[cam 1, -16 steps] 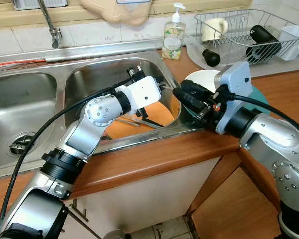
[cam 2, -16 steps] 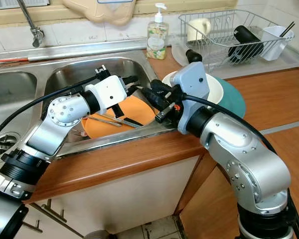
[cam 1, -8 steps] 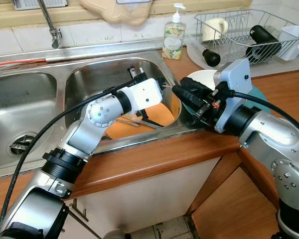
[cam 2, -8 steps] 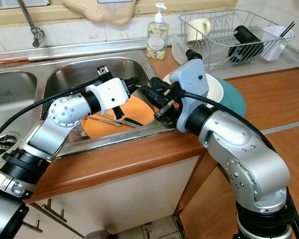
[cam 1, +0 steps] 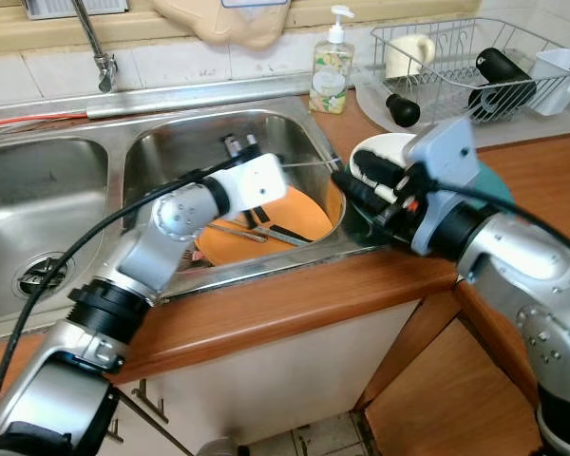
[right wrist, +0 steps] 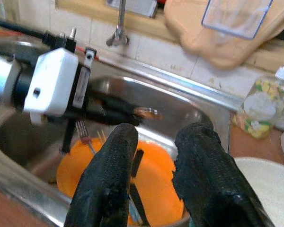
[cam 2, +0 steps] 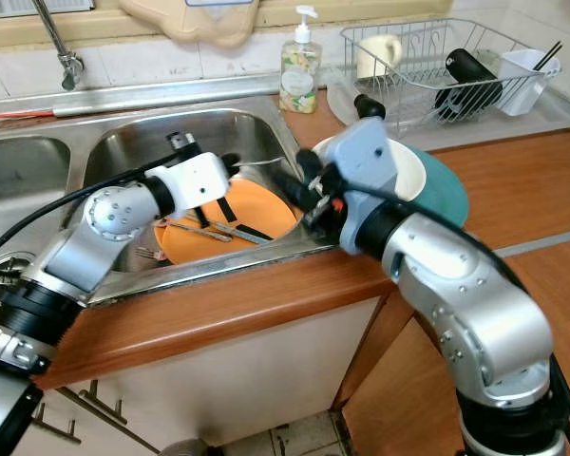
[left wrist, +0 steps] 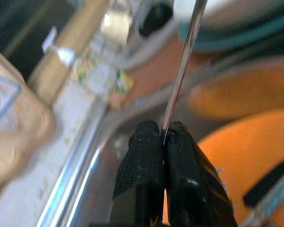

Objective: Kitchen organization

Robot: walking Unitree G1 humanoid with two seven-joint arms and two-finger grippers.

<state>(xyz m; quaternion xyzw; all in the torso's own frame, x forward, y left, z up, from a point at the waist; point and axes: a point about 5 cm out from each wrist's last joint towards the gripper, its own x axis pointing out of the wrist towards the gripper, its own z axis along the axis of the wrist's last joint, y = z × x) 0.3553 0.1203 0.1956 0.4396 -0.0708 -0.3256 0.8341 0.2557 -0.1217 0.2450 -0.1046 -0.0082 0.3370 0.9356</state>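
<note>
1. Double stainless sink (cam 1: 38, 204), set in a wooden counter; the right-hand basin holds the items under 3 and 6.
2. Wire dish rack (cam 1: 475, 57), at two o'clock on the counter, carrying a mug and dark items.
3. Orange plate (cam 2: 266, 204), flat on the floor of the right basin, with cutlery lying across it.
4. White bowl on a teal plate (cam 2: 451, 190), on the counter just beside the basin's right rim.
5. Soap bottle (cam 1: 332, 71), at twelve o'clock behind the basin.
6. Left gripper (left wrist: 163, 139), above the orange plate; fingers pressed together, pinching a thin metal utensil (left wrist: 182, 71) whose shaft points toward three o'clock.
7. Right gripper (right wrist: 154, 156), at the basin's right rim, fingers spread and holding nothing.
</note>
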